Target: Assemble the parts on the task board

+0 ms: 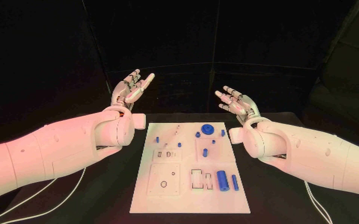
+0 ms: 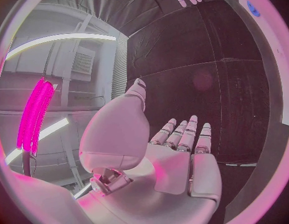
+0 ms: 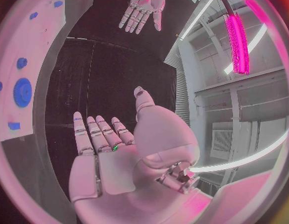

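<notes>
- A black surface (image 1: 90, 193) carries the white task board (image 1: 191, 169) at its middle.
- Small blue parts lie on the board: a round gear (image 1: 207, 128) near the far edge, a thick cylinder (image 1: 222, 181) and a thinner rod (image 1: 235, 182) near the front right.
- The left hand (image 1: 132, 88) is raised beyond the board's far left corner, fingers spread, holding nothing.
- The right hand (image 1: 235, 100) is raised beyond the far right corner, likewise spread and empty, clear of the parts.
</notes>
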Controlling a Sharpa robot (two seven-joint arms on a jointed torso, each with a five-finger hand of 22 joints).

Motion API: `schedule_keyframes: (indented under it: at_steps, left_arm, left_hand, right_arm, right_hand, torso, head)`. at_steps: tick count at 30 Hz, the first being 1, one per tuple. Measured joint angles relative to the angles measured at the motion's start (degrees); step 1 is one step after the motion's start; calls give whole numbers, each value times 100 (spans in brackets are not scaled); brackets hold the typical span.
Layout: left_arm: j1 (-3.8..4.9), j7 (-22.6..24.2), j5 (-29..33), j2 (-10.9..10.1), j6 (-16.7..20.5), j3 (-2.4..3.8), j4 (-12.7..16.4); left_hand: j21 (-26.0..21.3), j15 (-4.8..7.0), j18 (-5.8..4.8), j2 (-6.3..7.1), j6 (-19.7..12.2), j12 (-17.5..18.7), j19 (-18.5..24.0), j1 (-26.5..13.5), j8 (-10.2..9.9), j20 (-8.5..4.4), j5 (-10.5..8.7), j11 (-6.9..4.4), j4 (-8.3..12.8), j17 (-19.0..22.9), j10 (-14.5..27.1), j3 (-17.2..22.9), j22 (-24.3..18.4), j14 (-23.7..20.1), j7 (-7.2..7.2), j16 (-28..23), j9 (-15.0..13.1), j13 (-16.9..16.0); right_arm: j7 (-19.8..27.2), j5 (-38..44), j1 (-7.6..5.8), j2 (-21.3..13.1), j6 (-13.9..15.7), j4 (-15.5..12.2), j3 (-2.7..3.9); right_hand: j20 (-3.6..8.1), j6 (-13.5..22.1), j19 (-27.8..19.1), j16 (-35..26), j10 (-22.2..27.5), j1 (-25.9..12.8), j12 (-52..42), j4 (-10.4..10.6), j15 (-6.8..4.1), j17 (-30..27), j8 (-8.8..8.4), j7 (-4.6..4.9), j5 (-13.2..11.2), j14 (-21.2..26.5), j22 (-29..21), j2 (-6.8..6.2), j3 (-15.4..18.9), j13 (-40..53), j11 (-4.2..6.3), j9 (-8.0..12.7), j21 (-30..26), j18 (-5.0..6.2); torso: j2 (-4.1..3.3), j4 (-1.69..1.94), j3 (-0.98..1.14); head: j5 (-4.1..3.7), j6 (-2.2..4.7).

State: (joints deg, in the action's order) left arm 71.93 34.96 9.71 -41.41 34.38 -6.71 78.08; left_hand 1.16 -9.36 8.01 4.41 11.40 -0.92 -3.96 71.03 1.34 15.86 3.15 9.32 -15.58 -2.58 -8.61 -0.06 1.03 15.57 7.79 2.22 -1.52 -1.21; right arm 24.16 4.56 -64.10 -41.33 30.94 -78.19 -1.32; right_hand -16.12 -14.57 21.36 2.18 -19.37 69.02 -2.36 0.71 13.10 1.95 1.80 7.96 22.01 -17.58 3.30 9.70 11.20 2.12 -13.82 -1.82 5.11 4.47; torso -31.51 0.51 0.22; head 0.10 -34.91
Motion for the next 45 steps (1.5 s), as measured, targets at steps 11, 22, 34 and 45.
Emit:
schedule_keyframes:
  at_steps: [11,22,34,45]
  left_arm:
    - [4,222,241,7,-421,-15,-148]
    - [-17,204,208,-101,-864,-20,-146]
    - [-52,67,120,-337,-1264,-19,532]
    - [-54,5,113,-655,-1379,-20,1143]
  left_hand:
    - [234,-263,87,-270,314,-85,-477,349,23,109,0,373,79,-111,-503,-77,125,672,22,211,-32,-55]
    - [1375,-304,-55,-639,2204,-552,-3055,629,379,71,0,470,654,-336,-3195,-286,601,2839,178,745,-199,-246]
    - [1556,-126,172,-805,2767,-576,-3632,660,377,52,0,367,927,-319,-3829,-389,611,3508,283,816,-189,-246]
    - [1572,-100,173,-828,2803,-575,-3693,683,333,74,0,347,982,-308,-3849,-411,608,3533,286,816,-185,-245]
  right_arm:
    - [-339,620,-120,78,-887,568,-29]
    - [-528,2117,-230,-30,-988,679,-26]
    - [-929,4126,-331,15,-1116,642,-26]
    - [-1820,6107,-528,58,-1233,416,-23]
  right_hand:
    - [-34,-1787,1538,338,-2259,767,-266,-767,-137,136,302,146,-433,-2353,189,11,-252,121,78,-139,589,329]
    - [171,-3289,2669,544,-3575,994,-334,-1350,-472,182,414,391,-681,-3968,310,-27,-385,134,326,-185,1116,491]
    - [607,-4075,3668,865,-4635,994,-334,-1639,-913,401,414,314,-681,-5406,578,-27,-374,170,636,-204,1831,490]
    - [1072,-4382,4608,1883,-5004,893,-162,-1725,-1311,1245,262,153,-515,-6637,1321,-108,-270,168,841,-204,3251,490]
  torso:
    - [-38,1,-1]
    - [-194,-30,1]
    - [-475,10,7]
    - [-757,-12,-17]
  head:
    - [-27,-75]
    - [-74,-37]
    - [-126,2]
    - [-174,43]
